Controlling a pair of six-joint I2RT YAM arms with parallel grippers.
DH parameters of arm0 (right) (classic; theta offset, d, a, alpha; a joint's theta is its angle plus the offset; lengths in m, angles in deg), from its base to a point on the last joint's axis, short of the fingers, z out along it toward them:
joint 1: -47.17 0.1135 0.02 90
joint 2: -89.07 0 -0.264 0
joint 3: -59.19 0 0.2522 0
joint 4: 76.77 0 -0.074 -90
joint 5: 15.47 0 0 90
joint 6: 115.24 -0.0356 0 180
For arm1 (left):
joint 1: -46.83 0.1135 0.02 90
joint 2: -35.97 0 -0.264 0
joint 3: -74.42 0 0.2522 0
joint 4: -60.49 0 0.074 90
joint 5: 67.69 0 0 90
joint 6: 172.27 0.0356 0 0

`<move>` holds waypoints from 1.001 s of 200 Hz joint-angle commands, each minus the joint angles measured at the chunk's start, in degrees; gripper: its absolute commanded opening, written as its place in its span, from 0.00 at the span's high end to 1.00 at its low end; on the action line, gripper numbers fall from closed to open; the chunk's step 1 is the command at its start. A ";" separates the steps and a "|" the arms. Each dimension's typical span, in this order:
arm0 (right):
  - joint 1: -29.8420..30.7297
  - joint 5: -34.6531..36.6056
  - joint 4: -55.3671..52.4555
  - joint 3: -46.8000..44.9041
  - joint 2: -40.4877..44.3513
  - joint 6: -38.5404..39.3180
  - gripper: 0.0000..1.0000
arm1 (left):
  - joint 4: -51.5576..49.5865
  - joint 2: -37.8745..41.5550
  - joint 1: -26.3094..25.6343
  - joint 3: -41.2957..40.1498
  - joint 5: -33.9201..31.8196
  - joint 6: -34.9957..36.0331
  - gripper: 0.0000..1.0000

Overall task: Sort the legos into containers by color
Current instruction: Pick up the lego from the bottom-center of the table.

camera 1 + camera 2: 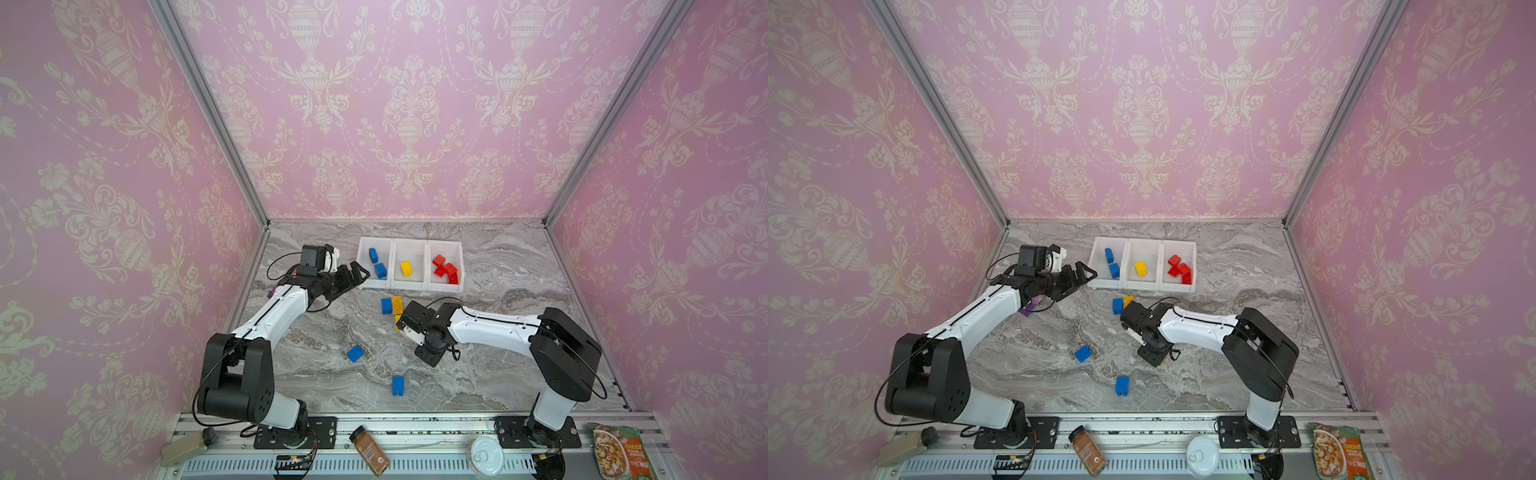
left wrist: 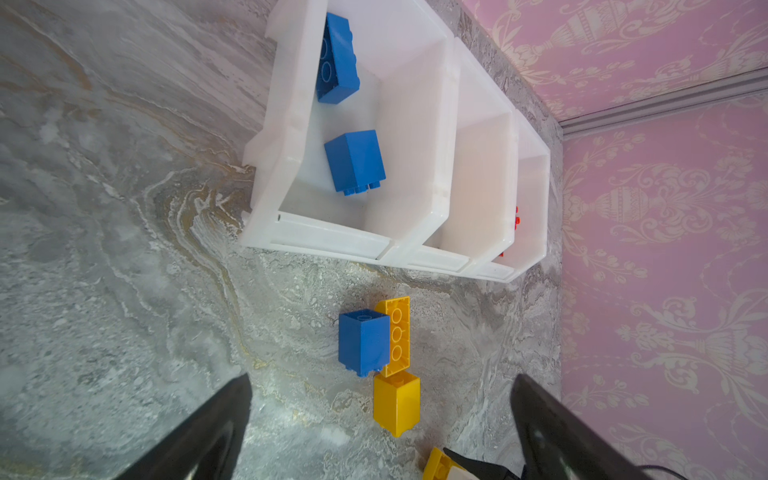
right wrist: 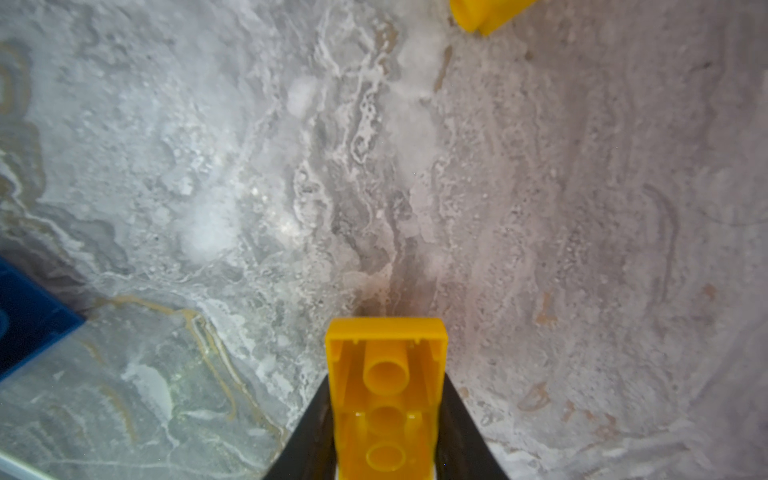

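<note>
Three joined white containers (image 1: 427, 243) stand at the back: two blue legos (image 1: 377, 264) in the left one, one yellow (image 1: 406, 268) in the middle, several red (image 1: 446, 270) in the right. My right gripper (image 3: 386, 415) is shut on a yellow lego (image 3: 386, 399), whose hollow underside faces the camera, low over the table. A blue lego (image 1: 386, 306) and a long yellow one (image 1: 397, 304) lie together just behind it. Two more blue legos (image 1: 355, 354) (image 1: 397, 385) lie nearer the front. My left gripper (image 1: 359, 274) hovers open and holds nothing, at the left container's front corner.
A spice jar (image 1: 370, 451), a white-lidded can (image 1: 485, 455) and a snack packet (image 1: 619, 453) lie on the front rail. A small purple piece (image 1: 1027, 309) sits under the left arm. Pink walls close the table on three sides.
</note>
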 commanded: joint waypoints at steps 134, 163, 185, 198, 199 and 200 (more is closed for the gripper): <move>-12.19 2.57 -1.46 17.00 5.41 -1.02 0.78 | -0.34 1.87 1.30 -1.39 1.46 3.41 0.01; -15.64 2.32 -1.36 26.29 -0.60 -0.69 0.78 | -0.05 1.90 1.27 -1.56 1.92 3.23 0.01; -17.28 2.56 -2.56 34.85 -7.17 -0.27 0.78 | 0.20 1.92 1.28 -1.80 2.21 3.07 0.01; -18.04 2.98 -3.19 39.41 -10.86 0.02 0.79 | 0.38 1.92 1.28 -1.82 2.46 3.02 0.01; -18.11 3.02 -3.27 39.94 -11.23 0.04 0.79 | 0.34 1.95 1.27 -1.89 2.43 3.03 0.01; -18.15 3.13 -3.31 40.34 -11.63 0.05 0.78 | 0.36 1.96 1.32 -1.88 2.45 3.07 0.01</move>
